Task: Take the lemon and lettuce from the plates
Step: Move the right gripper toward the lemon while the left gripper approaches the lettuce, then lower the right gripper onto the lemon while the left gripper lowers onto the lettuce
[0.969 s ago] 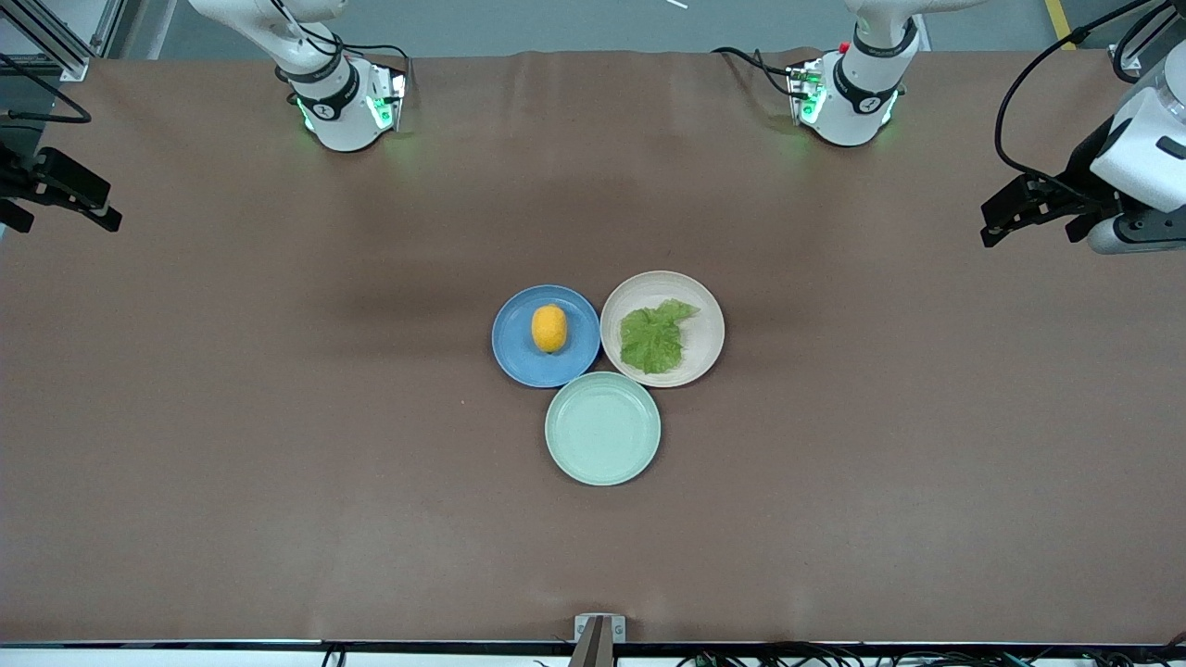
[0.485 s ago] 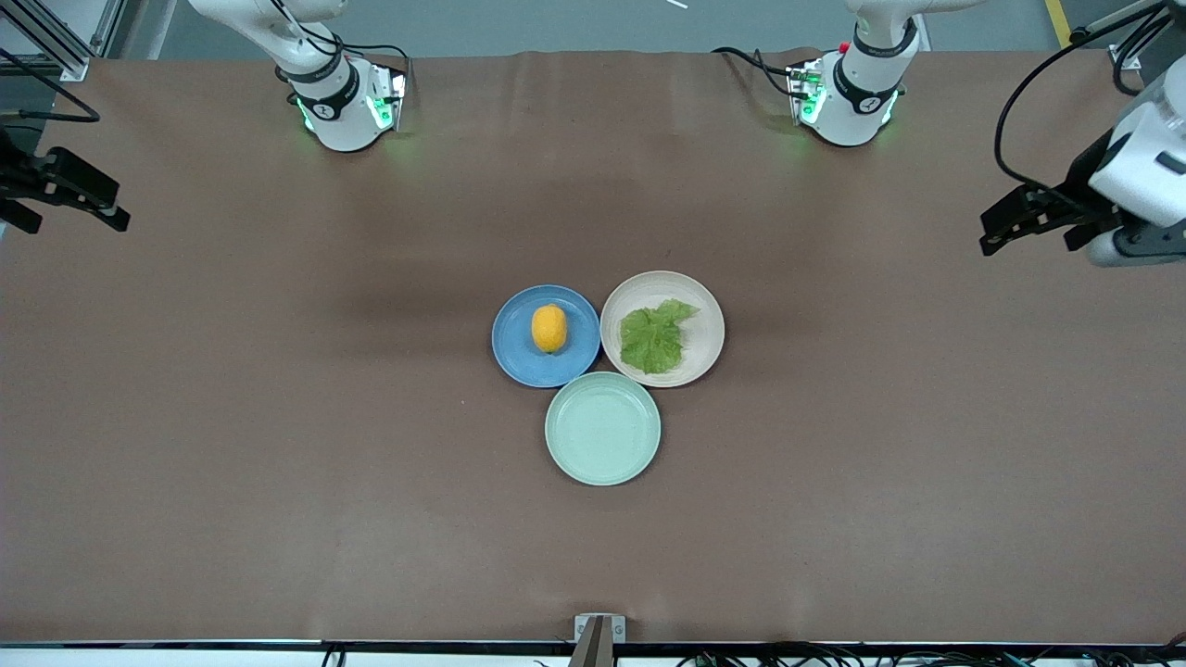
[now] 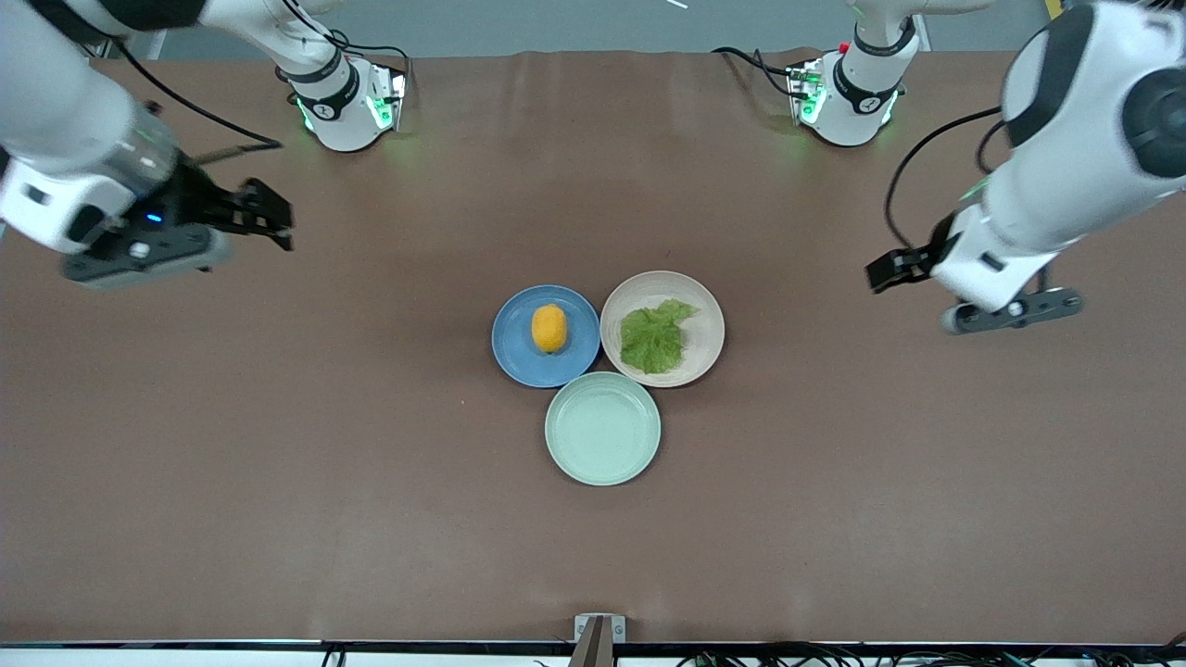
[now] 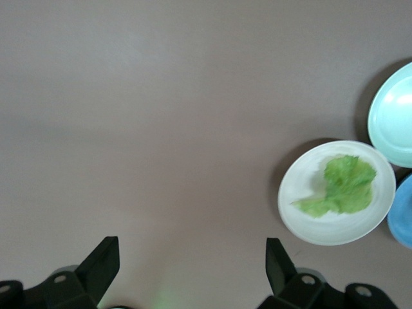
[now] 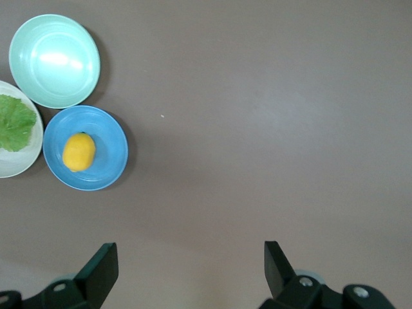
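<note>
The lemon lay on the blue plate, the lettuce on the cream plate. Both the left tool and right tool hung wide open and empty over bare table.

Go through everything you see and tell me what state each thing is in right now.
lemon: lying on the blue plate, untouched
lettuce: flat on the beige plate, untouched
mint plate: empty
left hand: open, over bare table toward the left arm's end
right hand: open, over bare table toward the right arm's end
</note>
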